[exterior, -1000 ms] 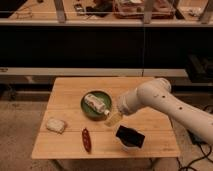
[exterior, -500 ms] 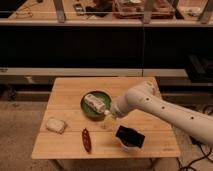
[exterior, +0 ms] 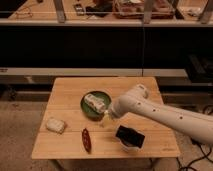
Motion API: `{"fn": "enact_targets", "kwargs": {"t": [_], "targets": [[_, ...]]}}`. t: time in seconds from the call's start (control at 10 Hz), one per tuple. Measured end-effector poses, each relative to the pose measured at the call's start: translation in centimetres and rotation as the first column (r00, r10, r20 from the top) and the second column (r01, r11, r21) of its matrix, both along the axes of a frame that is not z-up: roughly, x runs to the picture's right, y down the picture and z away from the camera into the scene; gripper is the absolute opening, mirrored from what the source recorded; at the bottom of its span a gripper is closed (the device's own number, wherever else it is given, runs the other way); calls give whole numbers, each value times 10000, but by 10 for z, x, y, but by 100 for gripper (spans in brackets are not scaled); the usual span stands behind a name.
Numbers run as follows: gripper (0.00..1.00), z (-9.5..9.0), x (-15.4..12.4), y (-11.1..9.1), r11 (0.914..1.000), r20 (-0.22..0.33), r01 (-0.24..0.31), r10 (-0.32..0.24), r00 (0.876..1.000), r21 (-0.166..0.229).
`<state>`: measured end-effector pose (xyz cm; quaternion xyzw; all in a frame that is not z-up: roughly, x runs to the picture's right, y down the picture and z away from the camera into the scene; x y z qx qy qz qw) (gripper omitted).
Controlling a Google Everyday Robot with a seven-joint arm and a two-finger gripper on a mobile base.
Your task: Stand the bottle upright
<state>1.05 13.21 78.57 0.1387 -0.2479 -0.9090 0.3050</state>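
Observation:
The bottle is pale with a light label and lies on its side on a dark green plate in the middle of the wooden table. My white arm reaches in from the right. The gripper is at the plate's right front edge, just right of and below the bottle's near end. The arm's wrist hides at most a bit of the plate's lower right edge.
A black object on a white bowl sits at the front right of the table. A red-brown elongated item lies at the front middle. A pale packet lies at the left. Dark shelving stands behind the table.
The arm has shifted left, bringing the gripper closer to the plate and the bottle. The bottle and other items have not moved.

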Motion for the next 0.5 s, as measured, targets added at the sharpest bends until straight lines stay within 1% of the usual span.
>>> {"fn": "enact_targets", "kwargs": {"t": [0.2,0.5], "targets": [[80,15,-4,4,10000,-189,35,-35,9998,10],[80,40,-6,20,9996,-410,81,-93,9991,-289]]}}
